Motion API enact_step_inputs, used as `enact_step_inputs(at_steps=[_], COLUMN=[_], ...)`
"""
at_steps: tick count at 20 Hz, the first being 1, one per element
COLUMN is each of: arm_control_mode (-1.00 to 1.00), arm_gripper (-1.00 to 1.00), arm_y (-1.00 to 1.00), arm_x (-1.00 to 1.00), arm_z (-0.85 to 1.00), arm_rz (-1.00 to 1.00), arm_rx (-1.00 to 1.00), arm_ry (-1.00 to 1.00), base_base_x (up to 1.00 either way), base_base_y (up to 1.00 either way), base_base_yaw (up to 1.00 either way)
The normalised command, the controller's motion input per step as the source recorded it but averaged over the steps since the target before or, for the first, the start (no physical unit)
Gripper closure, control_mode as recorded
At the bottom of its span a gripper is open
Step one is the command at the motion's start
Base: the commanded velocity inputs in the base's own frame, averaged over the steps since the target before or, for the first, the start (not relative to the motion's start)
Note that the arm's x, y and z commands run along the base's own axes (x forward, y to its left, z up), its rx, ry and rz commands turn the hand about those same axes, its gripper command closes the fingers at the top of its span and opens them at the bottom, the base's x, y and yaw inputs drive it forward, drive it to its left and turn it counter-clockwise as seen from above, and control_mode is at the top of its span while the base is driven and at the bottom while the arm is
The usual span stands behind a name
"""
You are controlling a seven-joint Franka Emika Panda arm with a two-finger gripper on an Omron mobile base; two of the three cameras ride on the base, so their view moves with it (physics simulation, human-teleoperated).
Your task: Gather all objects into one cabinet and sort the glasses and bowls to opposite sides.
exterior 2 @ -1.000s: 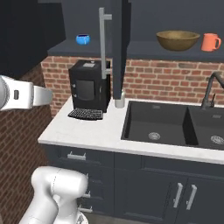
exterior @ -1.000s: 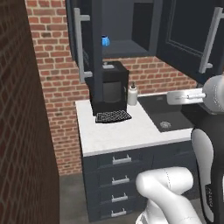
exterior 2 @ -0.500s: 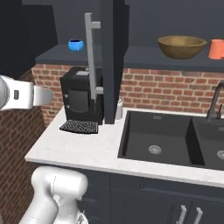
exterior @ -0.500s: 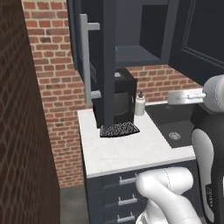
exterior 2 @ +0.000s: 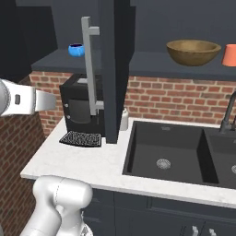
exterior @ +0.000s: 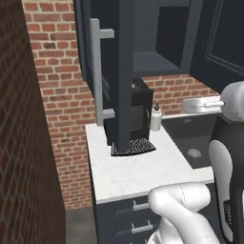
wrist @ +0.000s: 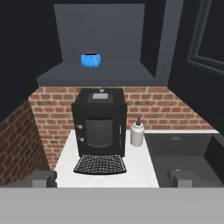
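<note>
1. The blue mug (wrist: 91, 60) stands upright, mouth up, on the shelf (wrist: 96, 75) of the open left cabinet bay, left of that bay's centre and toward the back wall. It is round, with a handle. It also shows in the right base view (exterior 2: 76, 49), just left of the door handle.
2. The wooden bowl (exterior 2: 193, 50) stands upright on the shelf of the bay to the right, above the sink (exterior 2: 177, 152). It is wide and shallow, mouth up.
3. The orange mug (exterior 2: 229, 55) stands just right of the wooden bowl, cut off by the picture edge. Its handle direction cannot be told.
4. Count in view: one wooden bowl and two mugs (one blue, one orange).
5. The blue mug and the wooden bowl are well apart, in separate bays, with an open door (exterior 2: 115, 69) edge-on between them.
6. That door's silver bar handle (exterior 2: 90, 67) runs vertically.
7. The gripper (wrist: 111, 179) has its fingers wide apart, with nothing between them. It is aimed level at the coffee machine (wrist: 99, 122), below the blue mug and well apart from it.
8. On the counter (wrist: 135, 171) stand one coffee machine and one white soap bottle (wrist: 137, 132), the bottle just right of the machine.
</note>
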Motion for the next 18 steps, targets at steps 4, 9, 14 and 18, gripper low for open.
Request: enact_step_inputs(at_steps=[4, 9, 14, 18], arm_control_mode=[1.0, 1.0, 1.0, 1.0], arm_gripper=[-1.0, -1.0, -1.0, -1.0], arm_y=[0.0, 0.0, 0.0, 0.0], arm_x=[0.0, 0.0, 0.0, 0.0], arm_z=[0.0, 0.0, 0.0, 0.0], arm_rz=[0.0, 0.0, 0.0, 0.0], arm_rx=[0.0, 0.0, 0.0, 0.0], arm_ry=[0.0, 0.0, 0.0, 0.0], base_base_x=[0.46, 0.53, 0.49, 0.33], base_base_y=[0.21, 0.36, 0.27, 0.31], base_base_yaw=[0.0, 0.01, 0.06, 0.12])
